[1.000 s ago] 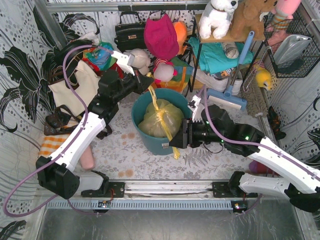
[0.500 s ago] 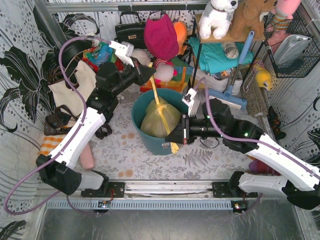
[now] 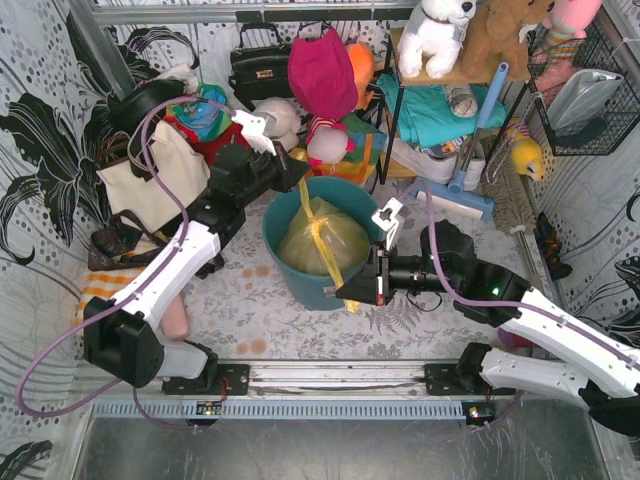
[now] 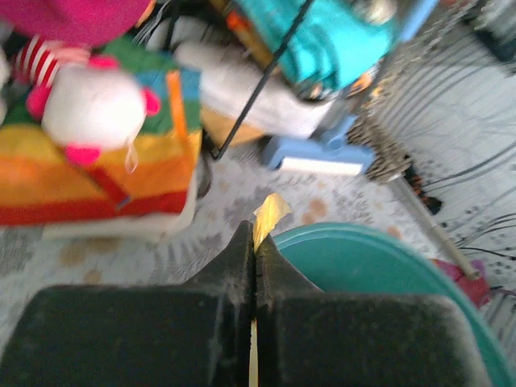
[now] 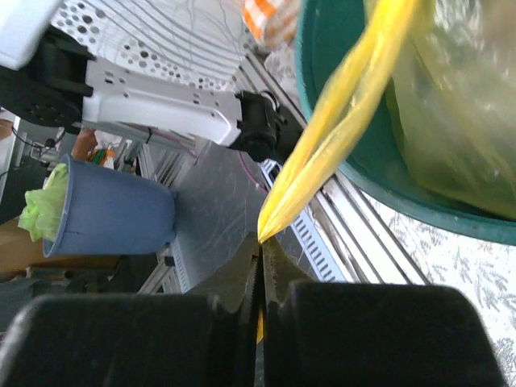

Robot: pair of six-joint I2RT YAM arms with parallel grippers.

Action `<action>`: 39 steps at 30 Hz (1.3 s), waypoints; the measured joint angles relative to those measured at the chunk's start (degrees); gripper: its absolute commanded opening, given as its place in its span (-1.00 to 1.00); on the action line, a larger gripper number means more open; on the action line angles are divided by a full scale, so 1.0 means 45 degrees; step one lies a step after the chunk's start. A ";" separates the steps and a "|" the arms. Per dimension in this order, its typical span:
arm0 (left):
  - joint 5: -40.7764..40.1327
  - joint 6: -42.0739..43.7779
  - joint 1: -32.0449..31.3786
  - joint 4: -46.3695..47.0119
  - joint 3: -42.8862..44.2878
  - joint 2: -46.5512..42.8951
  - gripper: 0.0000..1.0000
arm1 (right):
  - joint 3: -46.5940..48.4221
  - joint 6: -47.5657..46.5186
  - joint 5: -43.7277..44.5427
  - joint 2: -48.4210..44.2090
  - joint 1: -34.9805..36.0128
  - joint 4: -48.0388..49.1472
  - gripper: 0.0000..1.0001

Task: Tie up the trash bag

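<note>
top view: the trash bag (image 3: 322,242) sits inside the teal bin (image 3: 276,238) and fills it. two twisted yellow tails run out from a gathered spot over the bin's middle. it looks like a crossing, but you can't tell from here whether it is knotted. your left gripper (image 3: 300,178) is at the bin's far rim, clamped on the far tail (image 3: 306,196). your right gripper (image 3: 345,290) is just outside the bin's near-right wall, clamped on the near tail (image 3: 336,262).

left wrist view: this view is blurred. the left gripper (image 4: 254,242) has its jaws pressed together, with a yellow tip of the far tail (image 4: 270,213) poking past them, just beside the bin's rim (image 4: 363,256).

right wrist view: the right gripper (image 5: 260,246) pinches the end of the near tail (image 5: 347,121), which stretches taut up over the bin's rim (image 5: 318,64) to the bag (image 5: 463,97).
</note>
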 measured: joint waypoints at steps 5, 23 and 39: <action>-0.0874 -0.0005 0.0000 -0.0767 -0.0267 0.0578 -1.00 | -0.0126 -0.0112 -0.0568 0.0160 -0.0005 0.0029 -1.00; -0.0457 -0.0272 -0.0010 -0.0155 0.1054 0.0529 -1.00 | 0.0243 -0.1452 -0.1486 0.0112 -0.0015 0.0947 -1.00; 0.2059 -0.1744 0.0044 0.1753 0.0000 0.0121 -0.99 | 0.2404 -0.3973 0.1103 0.2205 0.0000 0.4911 -1.00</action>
